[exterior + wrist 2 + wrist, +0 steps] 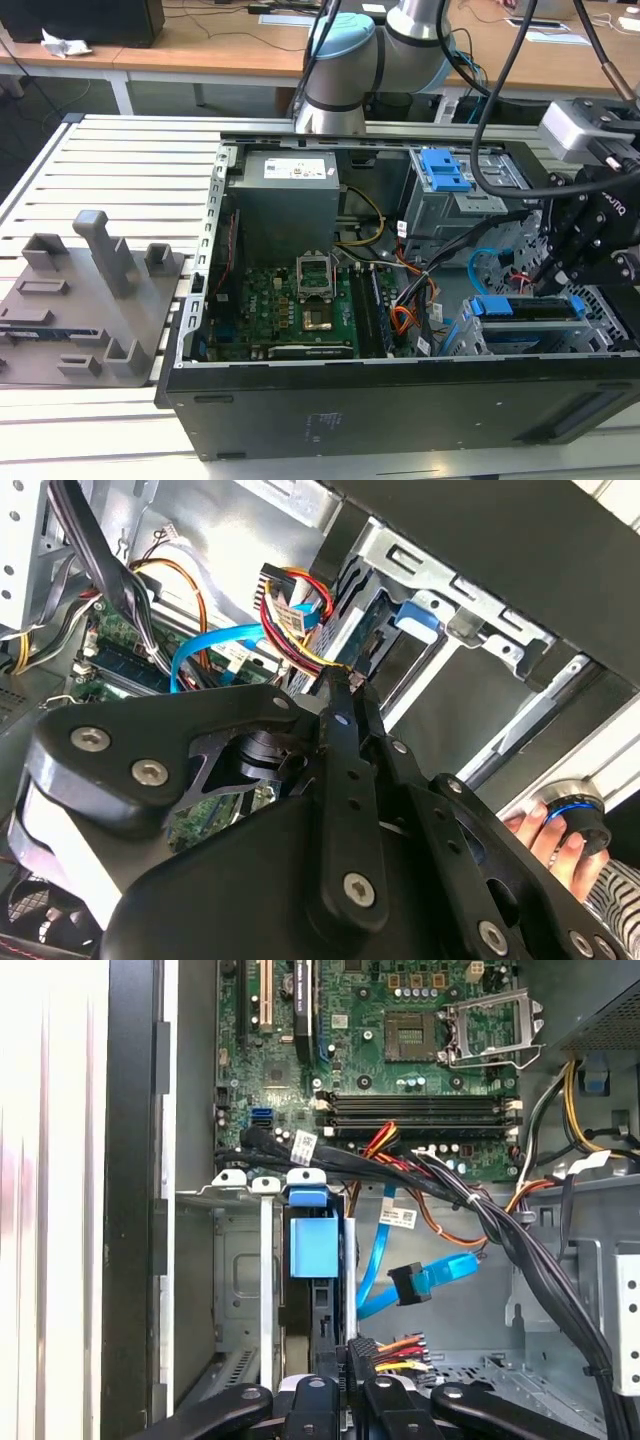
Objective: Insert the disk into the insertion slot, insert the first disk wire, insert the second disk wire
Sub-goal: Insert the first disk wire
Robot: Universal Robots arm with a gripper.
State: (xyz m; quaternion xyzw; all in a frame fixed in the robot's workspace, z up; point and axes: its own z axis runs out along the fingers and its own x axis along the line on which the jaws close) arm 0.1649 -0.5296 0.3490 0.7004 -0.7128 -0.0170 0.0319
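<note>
— Slatted metal table [120, 160] with wooden desks [220, 50] behind it. What's lying on it?

— An open black computer case [400, 400] on its side, with the green motherboard [300, 305] facing up. Towards the exterior view's left of the case is a grey plastic fixture block [100, 290].

— Where is the disk?

— The disk [313, 1248], in its bright blue plastic carrier frame, sits inside the insertion slot [240, 1280], the grey sheet-metal drive cage. In the exterior view it is at the case's near corner on the right [525, 308], below a grey bay with a blue latch [445, 170].

— And the claw?

— The black gripper [355, 1358] hangs just beside the disk's end. Its fingers are pressed together on the small black plug of the first disk wire [400, 1348], the bundle of thin orange, red, yellow and black strands. The second wrist view shows the same pinch at the fingertips [345, 685].

— Is the other cable attached?

— The second disk wire [450, 1272], thin, flat and light blue, loops through the open space next to the slot. Its dark plug hangs loose, apart from the disk. I can't see its far end.

— Anyone nearby?

— A hand [545, 835] in a striped sleeve [615, 900] grips a round black knob with a blue ring [575, 815] outside the case.
</note>
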